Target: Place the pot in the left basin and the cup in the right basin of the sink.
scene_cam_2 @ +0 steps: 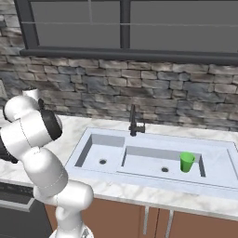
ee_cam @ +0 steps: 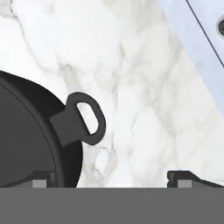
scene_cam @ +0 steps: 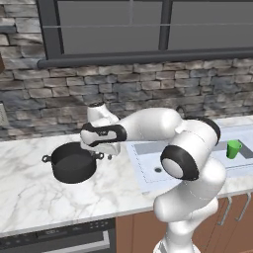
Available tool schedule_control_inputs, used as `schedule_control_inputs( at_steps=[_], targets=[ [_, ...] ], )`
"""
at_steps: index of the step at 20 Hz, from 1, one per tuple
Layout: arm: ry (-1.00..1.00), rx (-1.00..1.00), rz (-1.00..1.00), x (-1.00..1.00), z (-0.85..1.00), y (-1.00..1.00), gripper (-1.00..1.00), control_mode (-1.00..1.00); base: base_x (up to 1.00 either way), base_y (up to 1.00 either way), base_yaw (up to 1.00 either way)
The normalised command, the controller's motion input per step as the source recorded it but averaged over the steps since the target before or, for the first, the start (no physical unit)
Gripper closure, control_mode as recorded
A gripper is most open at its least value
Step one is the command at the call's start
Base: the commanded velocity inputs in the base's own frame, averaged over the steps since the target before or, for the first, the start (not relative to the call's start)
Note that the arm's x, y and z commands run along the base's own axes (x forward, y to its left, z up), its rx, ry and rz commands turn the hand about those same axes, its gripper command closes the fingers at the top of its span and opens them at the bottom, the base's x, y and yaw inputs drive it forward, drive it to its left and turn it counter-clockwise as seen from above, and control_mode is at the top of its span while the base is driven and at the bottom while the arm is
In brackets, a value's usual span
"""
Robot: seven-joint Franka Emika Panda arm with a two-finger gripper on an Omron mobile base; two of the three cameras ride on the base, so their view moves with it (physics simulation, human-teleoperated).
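Small bright green tumbler cup (scene_cam_2: 187,162) upright in wider oblong right basin (scene_cam_2: 144,162), squat matte-black pot (scene_cam: 73,162) on marble counter (scene_cam: 29,188), two-finger gripper (ee_cam: 116,177) spread wide over its loop handle (ee_cam: 87,118), grasping nothing.

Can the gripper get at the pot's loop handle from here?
Probably yes. The gripper hangs open over the pot, whose loop handle lies between the jaws on bare marble counter, nothing in between.

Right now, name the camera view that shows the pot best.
Left base view: the whole pot sits on the marble counter, left of the sink, both loop handles visible. The hand view gives a close-up of one loop handle and part of the rim.
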Motion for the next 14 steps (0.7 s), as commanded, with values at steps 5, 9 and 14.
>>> schedule_control_inputs(
  at_steps=[5, 9, 14],
  targets=[
    [0.07, 0.0, -0.37, 0.0, -0.32, 0.22, -1.0, -1.0, 0.0, 0.0, 0.0],
    [0.0, 0.0, -0.2, 0.0, -0.11, 0.33, -1.0, -1.0, 0.0, 0.0, 0.0],
    [-0.02, 0.0, -0.11, -0.03, -0.05, 0.24, -1.0, -1.0, 0.0, 0.0, 0.0]
  ],
)
